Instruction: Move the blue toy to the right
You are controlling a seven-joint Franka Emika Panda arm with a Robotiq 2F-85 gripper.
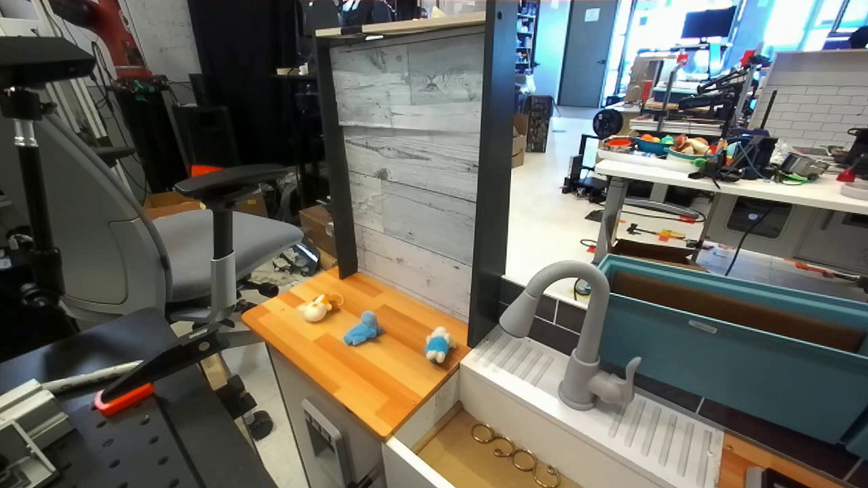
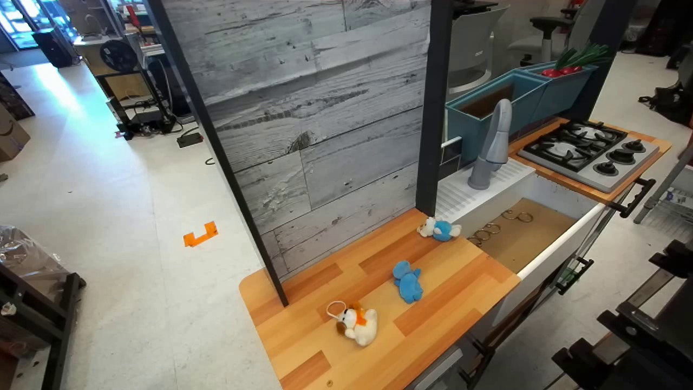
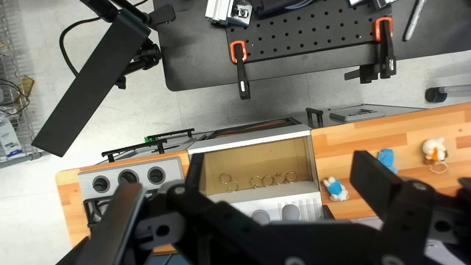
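Observation:
The blue toy is a small lumpy plush. It lies on the wooden counter between two other toys in both exterior views (image 1: 364, 329) (image 2: 408, 281). In the wrist view the blue toy (image 3: 387, 158) shows just beyond the right finger, which covers a little of it. My gripper (image 3: 281, 171) is wide open and empty, high above the sink area. It touches none of the toys. I do not make out the gripper in either exterior view.
A white toy with a blue shirt (image 2: 441, 229) lies at the counter's sink end. A cream toy with orange (image 2: 360, 325) lies on the other side. A plank wall (image 2: 325, 135) backs the counter (image 2: 460, 303). A faucet (image 1: 583, 339) and sink (image 3: 257, 165) adjoin; a stove (image 2: 590, 151) stands beyond.

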